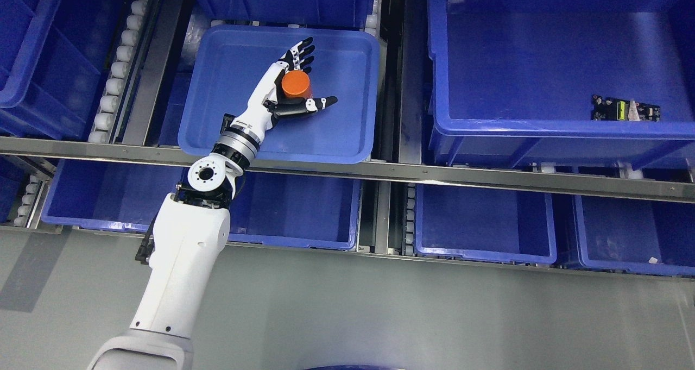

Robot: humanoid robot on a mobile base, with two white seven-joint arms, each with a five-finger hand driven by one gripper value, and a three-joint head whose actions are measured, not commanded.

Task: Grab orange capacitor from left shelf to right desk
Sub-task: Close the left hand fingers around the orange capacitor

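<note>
Orange stands out against all the blue: the capacitor (295, 84), a short cylinder, sits in the left robot hand (293, 85), over the shallow blue tray (228, 120) on the upper shelf rail (380, 170). The fingers (302, 53) reach up and past the capacitor's far side, nearly straight, while the thumb (320, 103) stretches out below it toward the right, so the cylinder is cradled between thumb and palm (whether it is lifted clear of the tray floor cannot be told from this view). The white left arm (179, 261) rises from the lower left of the picture, crossing the rail and the lower bin (293, 218) to reach the tray. To the right, well apart, a deep blue bin (521, 136) holds a small circuit board (625, 109) near its front wall. More blue bins fill the lower row and the left edge, beside white rollers (117, 71). Grey floor (380, 315) spreads beneath the shelf.
</note>
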